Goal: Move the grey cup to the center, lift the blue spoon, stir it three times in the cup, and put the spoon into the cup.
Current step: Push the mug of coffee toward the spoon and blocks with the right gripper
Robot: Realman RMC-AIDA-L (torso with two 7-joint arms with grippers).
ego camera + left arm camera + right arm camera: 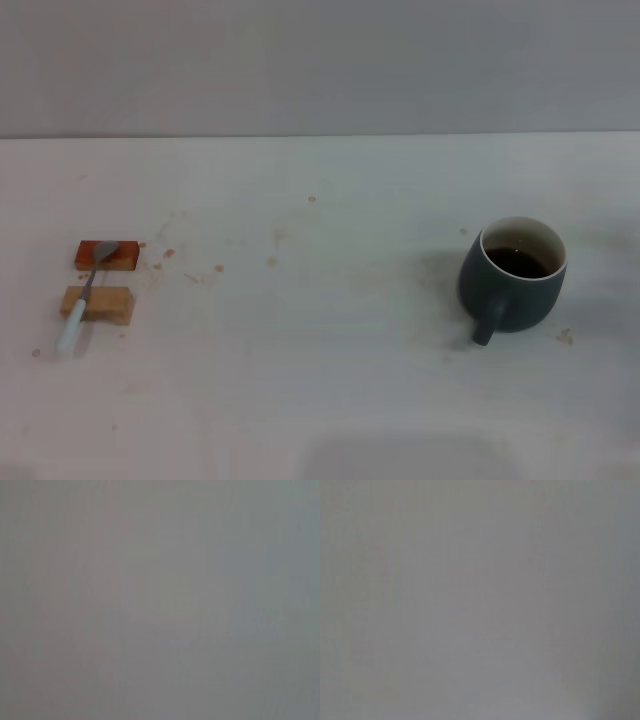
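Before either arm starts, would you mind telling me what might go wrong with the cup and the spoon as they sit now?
The grey cup holds dark liquid close enough to the rim that a quick slide toward the center could slop it out. Its handle points at the robot, so a side grasp may twist the cup. The blue spoon bridges two wooden blocks; a clumsy pinch could tip it off or shove the blocks. Neither claw is in view.

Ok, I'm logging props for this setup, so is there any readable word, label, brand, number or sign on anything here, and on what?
None: no text shows in any view.
grey cup: plain dark outside, cream inside, no mark visible.
blue spoon: no marking visible on its pale handle.
Two wooden blocks, reddish and pale: bare faces.
table: only small brownish stains, no lettering.
Both wrist views show blank grey only; neither gripper is in view.
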